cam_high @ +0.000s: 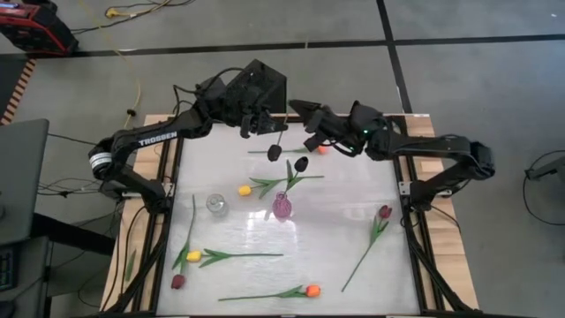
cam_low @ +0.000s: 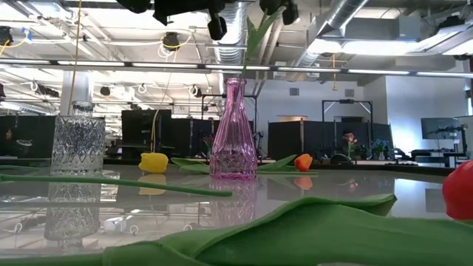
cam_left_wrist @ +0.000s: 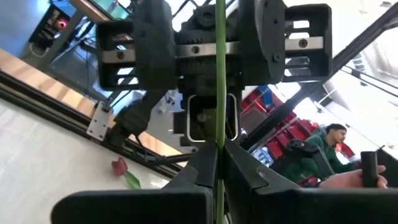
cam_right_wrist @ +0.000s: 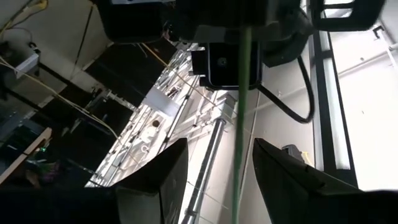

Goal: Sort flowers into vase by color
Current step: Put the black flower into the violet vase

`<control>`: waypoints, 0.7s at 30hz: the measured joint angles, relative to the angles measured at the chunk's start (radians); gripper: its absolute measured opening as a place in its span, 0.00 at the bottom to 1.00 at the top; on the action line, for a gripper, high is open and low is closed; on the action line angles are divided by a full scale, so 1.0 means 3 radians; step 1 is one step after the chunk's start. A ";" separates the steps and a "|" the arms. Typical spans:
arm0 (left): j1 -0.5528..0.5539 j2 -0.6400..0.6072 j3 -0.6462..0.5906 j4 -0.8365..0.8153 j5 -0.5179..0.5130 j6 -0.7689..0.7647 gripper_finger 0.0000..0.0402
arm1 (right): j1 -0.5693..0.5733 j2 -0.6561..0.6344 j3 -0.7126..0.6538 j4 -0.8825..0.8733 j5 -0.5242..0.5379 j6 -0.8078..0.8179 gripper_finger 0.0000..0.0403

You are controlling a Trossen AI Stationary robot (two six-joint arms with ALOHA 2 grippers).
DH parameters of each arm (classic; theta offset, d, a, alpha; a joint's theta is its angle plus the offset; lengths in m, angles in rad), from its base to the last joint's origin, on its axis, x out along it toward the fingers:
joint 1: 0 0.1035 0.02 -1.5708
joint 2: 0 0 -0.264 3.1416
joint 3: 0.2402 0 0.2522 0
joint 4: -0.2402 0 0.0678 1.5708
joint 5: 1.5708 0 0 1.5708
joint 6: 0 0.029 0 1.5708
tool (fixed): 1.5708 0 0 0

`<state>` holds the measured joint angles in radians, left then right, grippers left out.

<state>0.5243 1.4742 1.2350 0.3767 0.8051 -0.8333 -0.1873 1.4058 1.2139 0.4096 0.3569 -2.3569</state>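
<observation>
"High view, please: where did the arms stand?"

"Both met over the far edge of the worktop [cam_high: 353, 256]. The left end effector [cam_left_wrist: 219, 155] was clamped on the thin green stem of a black tulip [cam_high: 274, 153], its dark head hanging down. The right end effector [cam_right_wrist: 219, 149] faced it with fingers apart, the same stem running between them as a green blur; contact could not be made out."

"And the vases?"

"A purple vase [cam_high: 282, 208] stood mid-worktop with a stem and leaves rising from it to a second black head [cam_high: 301, 164]. A clear vase [cam_high: 216, 204] stood beside it, toward the left arm, and looked empty."

"The other flowers?"

"They lay loose: a yellow tulip [cam_high: 244, 190] near the purple vase, an orange head [cam_high: 322, 149] partly hidden under the right arm, a maroon one [cam_high: 385, 212] toward the right edge, and along the near side another yellow [cam_high: 193, 256], a maroon [cam_high: 177, 282] and an orange [cam_high: 312, 290]."

"From table height?"

"Both end effectors were cut off at the top edge. A blurred leaf [cam_low: 295, 229] filled the foreground, and a red head [cam_low: 462, 188] was cropped at the side. Through the left wrist camera, a person [cam_left_wrist: 329, 146] in green sat beyond the table."
</observation>
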 joint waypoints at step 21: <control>0.0088 -0.0006 0.0000 0.0053 0.0005 0.0045 0.15 | 0.0060 0.0111 0.0046 0.0051 0.0069 0.0618 0.09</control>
<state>0.5509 1.4723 1.2350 0.3927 0.8067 -0.8198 -0.1693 1.4392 1.2278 0.4250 0.3775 -2.1715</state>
